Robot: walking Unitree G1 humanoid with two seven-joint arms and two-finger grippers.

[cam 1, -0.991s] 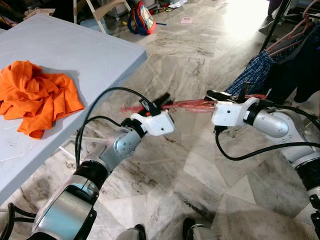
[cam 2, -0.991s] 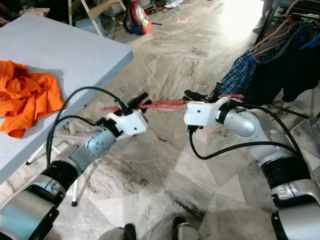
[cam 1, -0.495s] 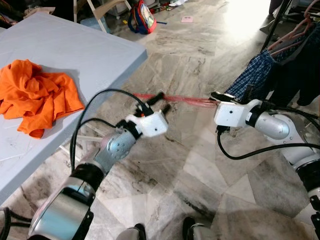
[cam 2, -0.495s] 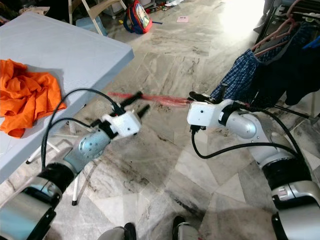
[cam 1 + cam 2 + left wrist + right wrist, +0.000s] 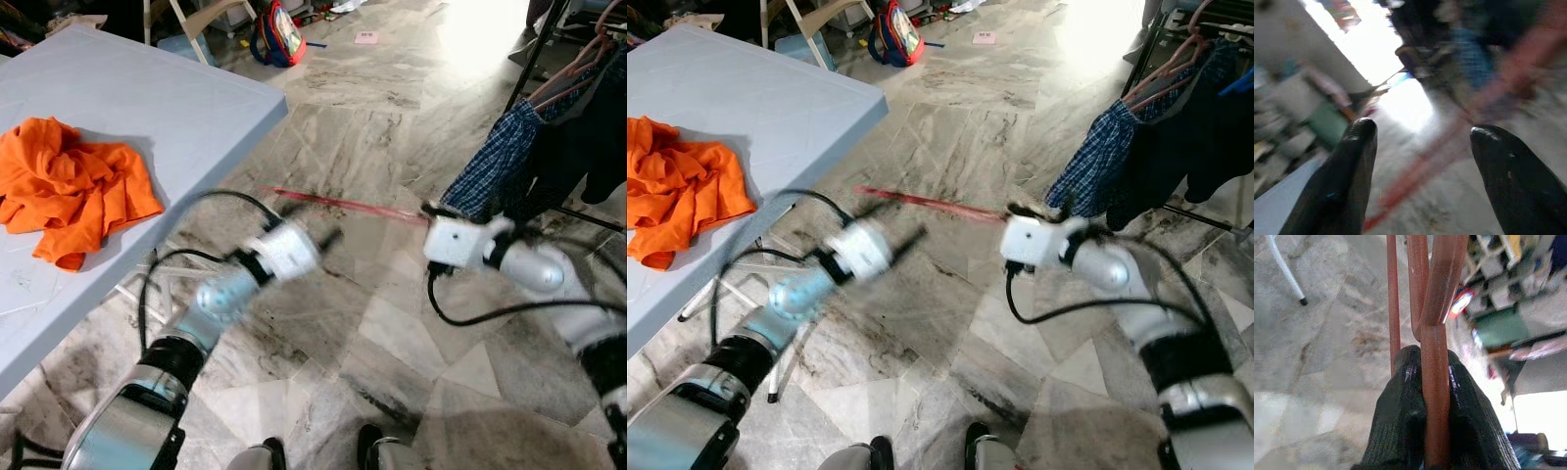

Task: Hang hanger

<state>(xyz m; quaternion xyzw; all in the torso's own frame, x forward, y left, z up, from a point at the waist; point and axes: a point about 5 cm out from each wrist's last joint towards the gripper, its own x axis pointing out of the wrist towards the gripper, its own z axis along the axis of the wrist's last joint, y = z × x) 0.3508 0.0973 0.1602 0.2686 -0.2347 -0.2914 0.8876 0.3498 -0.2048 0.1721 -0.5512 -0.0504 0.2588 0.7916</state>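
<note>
Releasing is complete: the left gripper (image 5: 1420, 147), fingers wide and empty, has drawn back from the hanger (image 5: 343, 204). The right gripper (image 5: 1435, 377) alone clamps the hanger, level above the floor. Next comes transfer to the rack (image 5: 549, 39). A backpack and a bluish bin are visible.

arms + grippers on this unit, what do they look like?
Both arms are silver metallic tubes with black joint bands. Each wrist ends in a white boxy housing, and a loose black cable loops from it back along the forearm. The left gripper and right gripper each carry two long black fingers with rounded, glossy tips.
</note>
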